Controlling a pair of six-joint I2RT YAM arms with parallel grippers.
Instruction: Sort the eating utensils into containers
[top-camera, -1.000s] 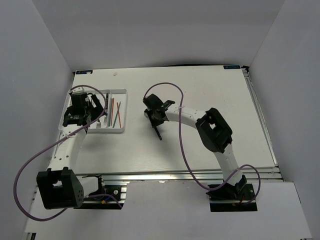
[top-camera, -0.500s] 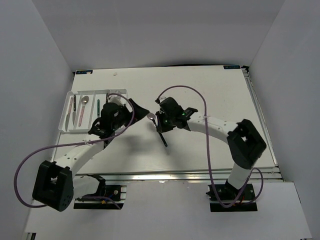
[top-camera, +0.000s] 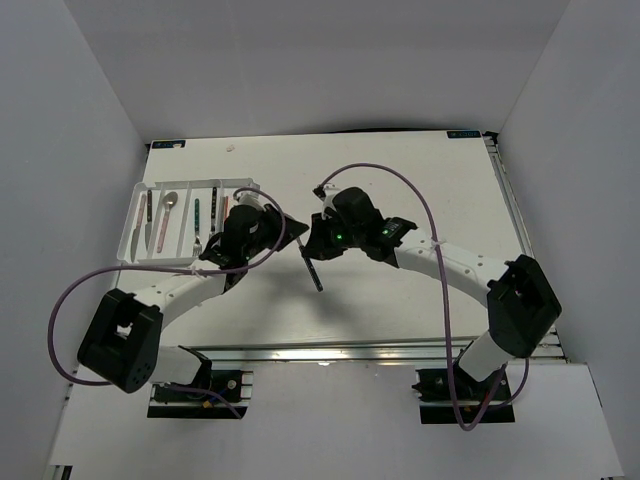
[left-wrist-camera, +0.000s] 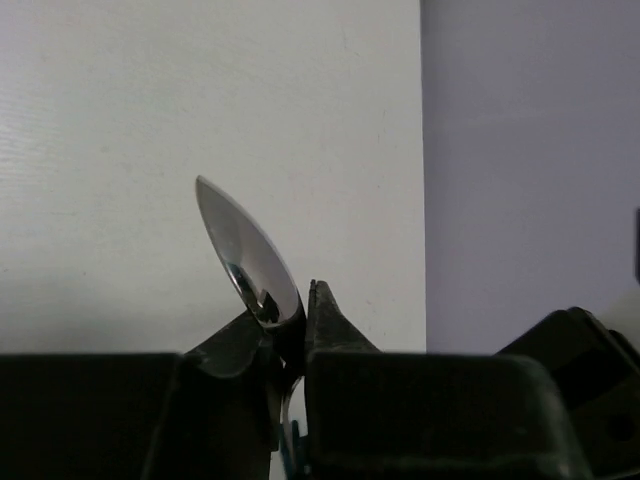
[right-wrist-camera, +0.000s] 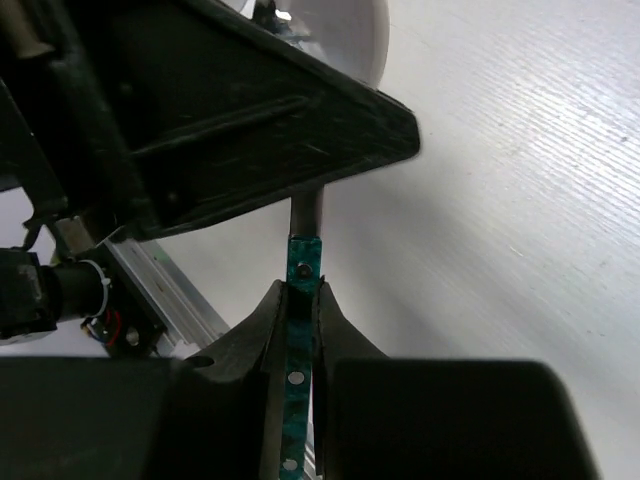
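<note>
Over the tabletop (top-camera: 430, 190), one spoon (left-wrist-camera: 250, 255): my left end effector (left-wrist-camera: 290, 322) pinches its neck, right end effector (right-wrist-camera: 300, 300) its teal handle.

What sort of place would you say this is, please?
Probably a robotics lab test cell: a white table boxed in by plain white walls, a left arm and right arm on aluminium framing, both gripping one spoon, and a white tray of cutlery.
</note>
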